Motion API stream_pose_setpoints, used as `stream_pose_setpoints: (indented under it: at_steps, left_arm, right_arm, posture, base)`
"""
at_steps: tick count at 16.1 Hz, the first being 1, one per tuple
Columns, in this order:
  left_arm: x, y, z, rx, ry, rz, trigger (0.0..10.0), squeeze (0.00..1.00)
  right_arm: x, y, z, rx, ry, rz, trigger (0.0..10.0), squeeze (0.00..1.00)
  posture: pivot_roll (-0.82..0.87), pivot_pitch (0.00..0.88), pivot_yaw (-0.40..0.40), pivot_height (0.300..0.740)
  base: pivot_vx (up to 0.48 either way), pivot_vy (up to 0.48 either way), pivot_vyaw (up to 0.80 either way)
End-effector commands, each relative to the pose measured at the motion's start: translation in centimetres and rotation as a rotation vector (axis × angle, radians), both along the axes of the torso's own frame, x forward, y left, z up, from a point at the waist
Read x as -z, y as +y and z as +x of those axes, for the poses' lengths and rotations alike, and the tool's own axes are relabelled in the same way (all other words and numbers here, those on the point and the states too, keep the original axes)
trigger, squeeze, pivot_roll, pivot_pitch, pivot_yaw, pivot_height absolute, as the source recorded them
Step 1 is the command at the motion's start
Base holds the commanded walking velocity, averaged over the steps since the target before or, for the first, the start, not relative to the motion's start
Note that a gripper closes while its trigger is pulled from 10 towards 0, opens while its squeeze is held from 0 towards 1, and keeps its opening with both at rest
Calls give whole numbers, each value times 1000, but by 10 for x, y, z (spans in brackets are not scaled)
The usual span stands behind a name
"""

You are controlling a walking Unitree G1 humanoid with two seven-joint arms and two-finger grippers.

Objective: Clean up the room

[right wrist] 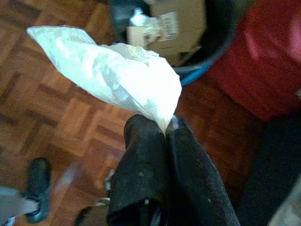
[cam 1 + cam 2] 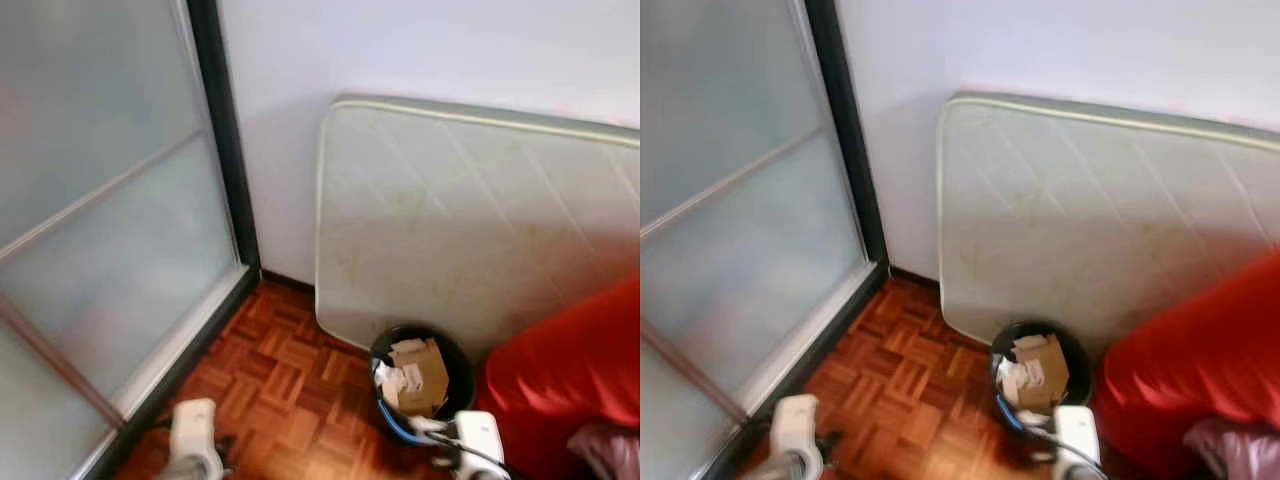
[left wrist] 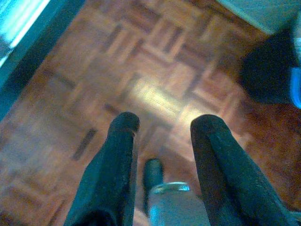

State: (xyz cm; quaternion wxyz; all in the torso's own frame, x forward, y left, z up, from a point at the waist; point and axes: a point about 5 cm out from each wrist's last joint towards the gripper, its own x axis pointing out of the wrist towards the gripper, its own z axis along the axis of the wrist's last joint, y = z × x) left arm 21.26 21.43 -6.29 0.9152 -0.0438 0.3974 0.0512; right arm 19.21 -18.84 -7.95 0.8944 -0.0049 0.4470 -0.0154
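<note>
So the right gripper [image 1: 165, 126] is clamped tight on one corner of a crumpled white plastic wrapper [image 1: 110, 75], which sticks out past the fingertips over the parquet floor [image 2: 280, 390], presumably pinched by the corner because that's the only bit firm enough to grab. The black trash bin [image 2: 455, 365] sits just ahead of it, tucked in the gap between the mattress [image 2: 470, 220] leaning on the wall and some big red thing [image 2: 570, 380] (a beanbag or a bed cover, too blurry to call). The bin's already pretty stuffed with cardboard [image 2: 420, 375] and paper scraps, so I'd guess the wrapper ends up sitting on top rather than dropping in, and it's light enough to slide off the pile. Looks like the job here is just carrying it those last bits over the rim and letting go. Room-wise it's tight on the right, the red thing nearly touches the bin, and the mattress edge is right behind it. The left side is way more open: bare parquet all the way to the frosted sliding door [image 2: 110, 220]. The left gripper [image 3: 162, 125] is spread open with nothing in it, hanging over that bare floor
</note>
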Motion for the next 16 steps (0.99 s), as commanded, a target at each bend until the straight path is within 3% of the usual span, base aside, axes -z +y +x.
stream_pose_setpoints:
  at_steps: [1,5,8,16]
  left_arm:
    - [2,2,-5,-3,13,0,10000,0]
    - [2,0,-3,1,15,1,10000,0]
    - [2,-8,-1,10,15,-2,10000,0]
    - [-1,-13,7,20,1,-2,10000,0]
  right_arm:
    - [-1,2,3,-1,-7,6,10000,0]
    - [0,2,2,21,-3,14,10000,0]
    - [0,3,1,13,3,14,10000,0]
    - [-1,3,2,11,-12,11,10000,0]
  posture:
    - [33,0,-10,740]
    - [33,0,-8,740]
    - [31,0,-7,740]
    - [29,0,-5,740]
  base:
    - [292,0,0]
    - [292,0,0]
    - [309,0,-708]
    - [324,0,0]
